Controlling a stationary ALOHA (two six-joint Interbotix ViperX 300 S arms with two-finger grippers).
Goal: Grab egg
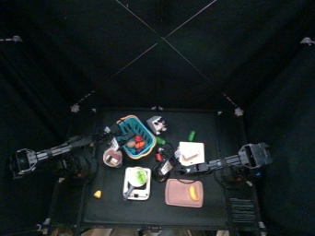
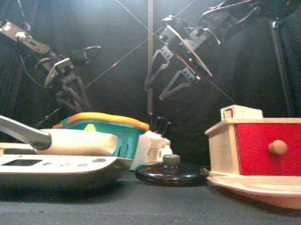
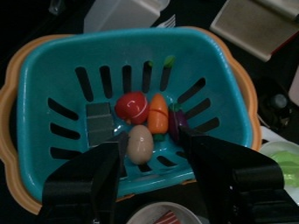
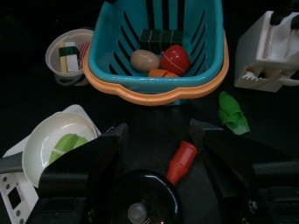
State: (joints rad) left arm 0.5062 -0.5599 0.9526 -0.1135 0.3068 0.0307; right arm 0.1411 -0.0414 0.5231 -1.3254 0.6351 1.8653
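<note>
The beige egg (image 3: 139, 143) lies in a teal basket with an orange rim (image 3: 222, 66), beside a red tomato (image 3: 131, 104), an orange carrot (image 3: 159, 109) and a grey block (image 3: 100, 122). My left gripper (image 3: 158, 166) is open and hangs just above the basket, with its jaws on either side of the egg and apart from it. The right wrist view also shows the egg (image 4: 143, 59) in the basket (image 4: 198, 35). My right gripper (image 4: 152, 149) is open and empty, off the basket's side above the table. In the top view the basket (image 1: 133, 135) is left of centre.
A red bottle (image 4: 181, 163), a green vegetable (image 4: 232, 112), a black lid (image 4: 140, 199), a white frying pan and a small bowl (image 4: 70, 54) lie around the basket. A white box (image 4: 274, 48) stands beside it. A red and wood box (image 2: 253, 145) stands front right.
</note>
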